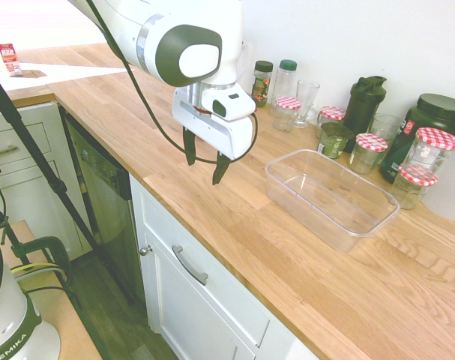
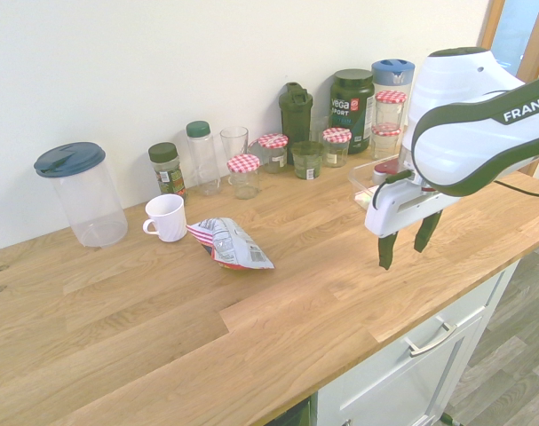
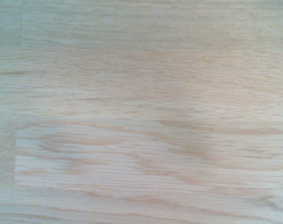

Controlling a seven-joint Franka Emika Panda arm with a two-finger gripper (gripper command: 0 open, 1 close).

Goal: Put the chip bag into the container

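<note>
The chip bag [image 2: 232, 244], a crinkly silver-white foil packet with a red edge, lies flat on the wooden counter beside a white mug [image 2: 167, 217]. In the first exterior view the arm hides it. The container [image 1: 324, 217], a clear shallow rectangular tub, stands empty on the counter; only its corner [image 2: 362, 180] shows behind the arm in the second exterior view. My gripper [image 1: 205, 162] [image 2: 405, 244] hangs open above bare wood between bag and tub, nothing between its fingers. The wrist view shows only wood grain.
Glass jars with red-checked lids [image 1: 372, 150] [image 2: 244, 174], a dark shaker bottle [image 1: 366, 101], a green tub [image 2: 352, 106], spice bottles and a glass line the back wall. A tall clear jug with a blue lid [image 2: 81, 195] stands at the far end. The counter's front edge [image 1: 212, 247] runs close below the gripper.
</note>
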